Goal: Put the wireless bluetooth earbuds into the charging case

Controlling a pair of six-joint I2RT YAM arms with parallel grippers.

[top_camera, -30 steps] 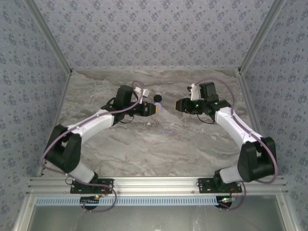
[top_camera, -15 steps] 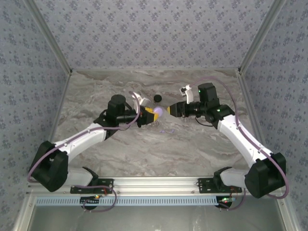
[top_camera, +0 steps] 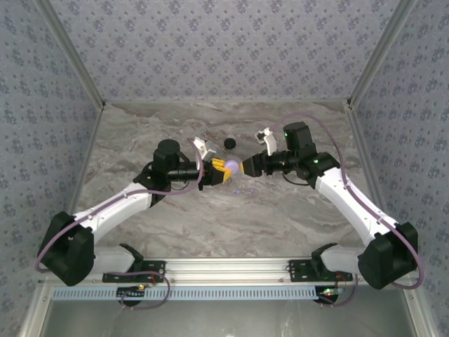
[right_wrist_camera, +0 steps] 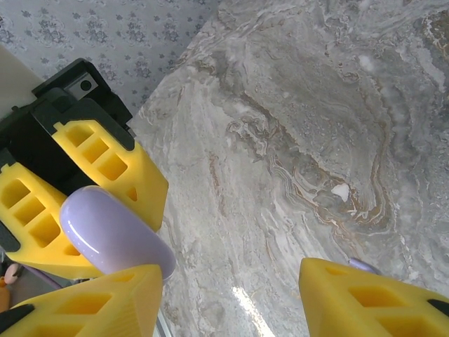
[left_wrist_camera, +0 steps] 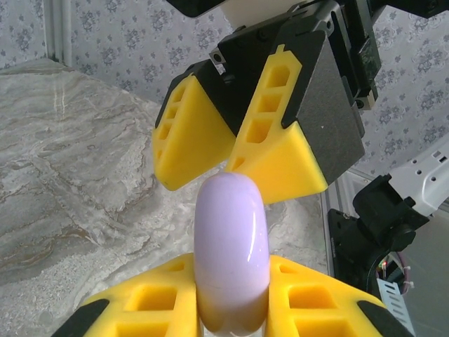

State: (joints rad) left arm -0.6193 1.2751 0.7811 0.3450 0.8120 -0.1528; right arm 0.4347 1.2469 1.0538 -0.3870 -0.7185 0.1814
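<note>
- Wireless bluetooth earbuds: in the right wrist view you see one pale lilac piece (right_wrist_camera: 359,264) lying on the marble table (right_wrist_camera: 295,126). It is partly hidden behind a right finger, so you cannot make out its shape.
- Left arm: it runs from its base at the near edge out to a low elbow at the far left. The forearm then reaches right toward the table's middle, with the wrist level.
- Right arm: it mirrors the left, with the elbow low at the far right and the forearm reaching left.
- Left gripper (top_camera: 224,168): the jaws pinch the charging case (left_wrist_camera: 231,246) between the yellow pads (left_wrist_camera: 144,302), clear of the table.
- Charging case: a glossy, pale lilac, rounded puck. It is held edge-on, closed, with its free end pointing at the opposite gripper.
- Right gripper (top_camera: 245,167): the jaws are spread in a V, tip to tip with the left gripper. The case's free end sits at the mouth of the V. You cannot tell whether the pads touch it.
- Small white speck (right_wrist_camera: 340,191): it lies on the marble near the lilac piece.
- Black puck (top_camera: 229,143): it rests on the table just beyond both grippers.
</note>
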